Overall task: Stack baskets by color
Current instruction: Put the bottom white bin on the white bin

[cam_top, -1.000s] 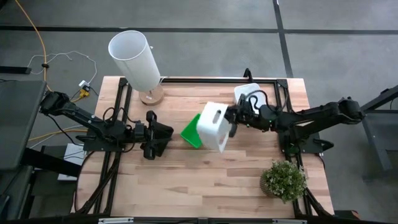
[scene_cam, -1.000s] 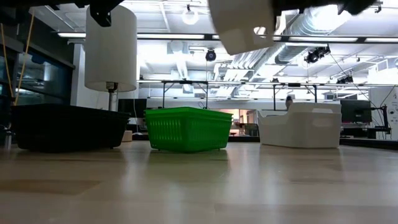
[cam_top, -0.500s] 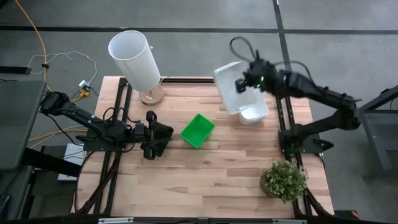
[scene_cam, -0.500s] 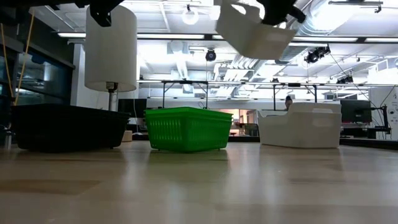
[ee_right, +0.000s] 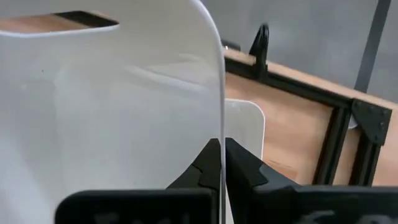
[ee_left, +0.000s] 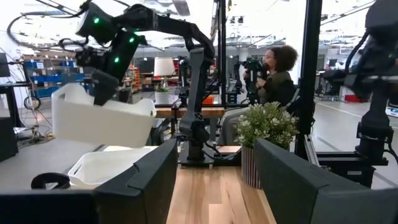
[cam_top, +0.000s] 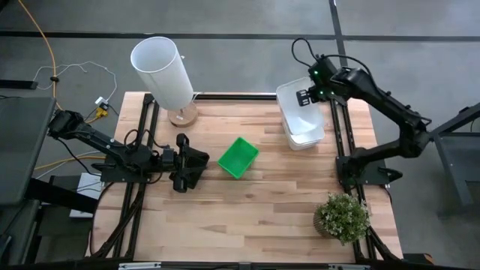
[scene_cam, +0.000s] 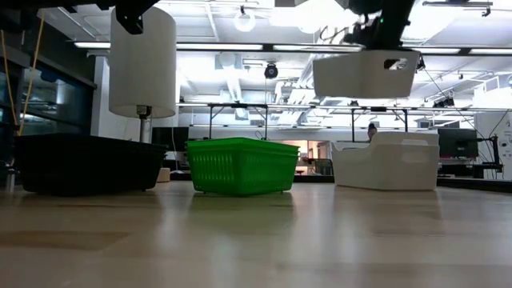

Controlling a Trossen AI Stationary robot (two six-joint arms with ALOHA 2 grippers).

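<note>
My right gripper (cam_top: 309,96) is shut on a white basket (cam_top: 298,103). It holds the basket in the air over another white basket (cam_top: 306,135), which stands on its bottom at the table's far right. The low view shows the held basket (scene_cam: 364,74) level, opening up, well above the lower one (scene_cam: 388,160). A green basket (cam_top: 238,157) stands on the table's middle. A black basket (scene_cam: 80,164) stands on the table at the left of the low view. My left gripper (cam_top: 193,161) waits left of the green basket, open, nothing between its fingers. My right gripper pinches the held basket's upper wall edge (ee_right: 221,124) between its two fingers, one finger inside the basket and one outside. The fingers slant down from above at the basket's far-right side. The basket hangs level, lifted clear of the basket below.
A tall white cylinder (cam_top: 161,71) on a wooden base stands at the far left. A potted plant (cam_top: 341,217) sits at the near right corner. A black frame (cam_top: 337,127) runs along the table's right edge. A person (ee_left: 277,68) sits in the room beyond.
My right gripper has swung from over the table's middle toward the far right corner and sunk a little, tipping its fingers downward. The white basket it carries, tilted on its side a second ago, now hangs level above the white basket on the table.
</note>
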